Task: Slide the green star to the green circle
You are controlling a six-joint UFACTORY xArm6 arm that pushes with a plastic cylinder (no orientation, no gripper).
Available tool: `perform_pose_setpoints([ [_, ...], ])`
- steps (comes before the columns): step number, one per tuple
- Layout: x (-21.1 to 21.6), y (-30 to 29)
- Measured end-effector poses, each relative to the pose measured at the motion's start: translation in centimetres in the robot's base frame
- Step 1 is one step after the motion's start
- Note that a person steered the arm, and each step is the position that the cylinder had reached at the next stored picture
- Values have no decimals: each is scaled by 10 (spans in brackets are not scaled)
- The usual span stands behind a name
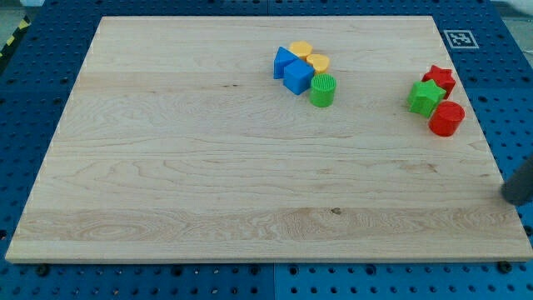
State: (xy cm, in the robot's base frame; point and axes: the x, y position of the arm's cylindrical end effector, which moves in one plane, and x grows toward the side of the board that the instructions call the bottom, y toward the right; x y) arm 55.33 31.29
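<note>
The green star lies near the board's right edge, touching a red star above it and a red circle at its lower right. The green circle stands near the view's top centre, well left of the green star, touching a blue block. A dark blurred piece of my rod shows at the view's right edge, below and right of the red circle. Its tip end cannot be made out.
A cluster sits by the green circle: two blue blocks, and two yellow blocks. The wooden board rests on a blue perforated table. A marker tag lies off the board's top right corner.
</note>
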Motion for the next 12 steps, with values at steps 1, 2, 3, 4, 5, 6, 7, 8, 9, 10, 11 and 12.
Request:
perform_pose_setpoints([
  [1, 0, 0],
  [2, 0, 1],
  [3, -14, 20],
  [4, -40, 32],
  [5, -103, 28],
  [6, -141, 24],
  [7, -141, 8],
  [8, -143, -34],
  [9, -156, -55],
  [10, -170, -61],
  [11, -170, -76],
  [12, -170, -90],
])
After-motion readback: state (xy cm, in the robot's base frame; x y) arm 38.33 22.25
